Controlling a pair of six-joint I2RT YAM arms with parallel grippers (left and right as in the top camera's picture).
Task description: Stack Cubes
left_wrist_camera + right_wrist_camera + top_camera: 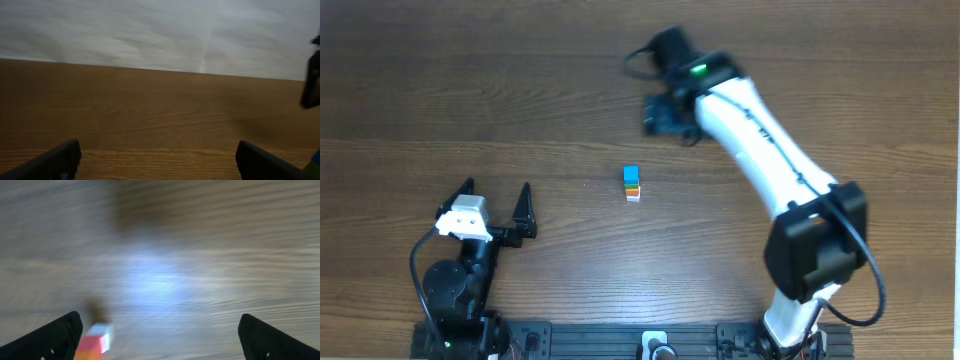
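Table [470, 100]: brown wood grain, smooth, slight sheen. Cubes [632, 184]: smooth.

A stack of blue, green, orange and white cubes [632, 184] stood mid-way on the brown wooden desk [470, 80], with the left hand [498, 187] to its left and the right hand [665, 118] behind it.

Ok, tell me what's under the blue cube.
Directly under the blue cube sits a green cube, then an orange cube, and below that what looks like a white cube, resting on the table. Their touching faces are covered.
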